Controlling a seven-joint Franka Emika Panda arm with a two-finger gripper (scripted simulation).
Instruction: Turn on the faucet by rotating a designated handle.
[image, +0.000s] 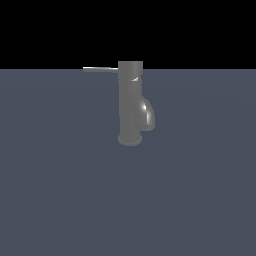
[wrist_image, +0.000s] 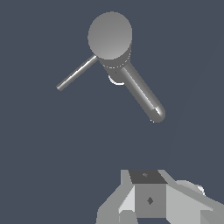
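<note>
Faucet (image: 130, 102): glossy dark-grey metal cylinder, upright on a flat slate-blue floor (image: 60, 200), flared round base, short down-curved spout toward exterior view's right. Handle (image: 100, 69): thin straight grey rod, horizontal, pointing exterior view's left. Gripper (wrist_image: 148, 205) well apart from faucet; jaw state can't tell.

**A bare blue-grey counter under a black backdrop**

The counter (image: 65, 200) is a flat, matte slate-blue surface filling the lower part of the exterior view from edge to edge. Its far edge runs as a straight horizontal line. Above that line the background (image: 200, 30) is plain black. In the wrist view the same counter (wrist_image: 39, 153) shows as an even blue-grey field, unmarked and without visible texture.
</note>
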